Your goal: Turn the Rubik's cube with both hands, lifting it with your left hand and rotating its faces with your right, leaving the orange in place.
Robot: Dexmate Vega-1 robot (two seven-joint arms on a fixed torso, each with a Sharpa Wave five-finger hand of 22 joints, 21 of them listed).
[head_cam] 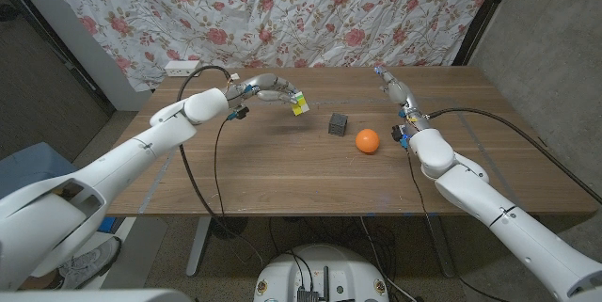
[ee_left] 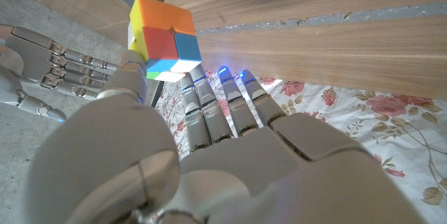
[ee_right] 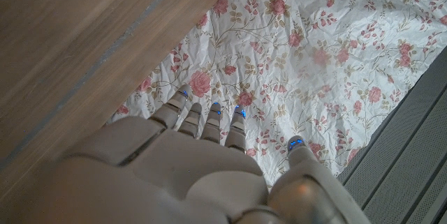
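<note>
A: Status on the cube?

B: Small multicoloured plastic Rubik's cube [head_cam: 299, 104] is pinched in my left hand [head_cam: 268, 88], upper middle-left of the head frame, looks clear of the wooden worktop [head_cam: 282, 166] but shadow's ambiguous. Left wrist view confirms: cube [ee_left: 163, 37] sits at the tips, thumb one side, fingers [ee_left: 216, 109] the other.

A: Right hand?

B: Right hand [head_cam: 395, 87] is upper right of centre, well apart from the cube, holding nothing, fingers [ee_right: 209, 116] stretched out and apart.

A: Orange?

B: Round orange ball [head_cam: 367, 140] on the worktop, centre-right, just beside a small dark grey block [head_cam: 339, 124]. Neither hand touches it.

A: Handling?

B: My guess: light, rigid, slick faces, so a tip pinch could let it twist out. I'd hold one layer with the left on opposite faces, take the other layer with the right on opposite faces.
</note>
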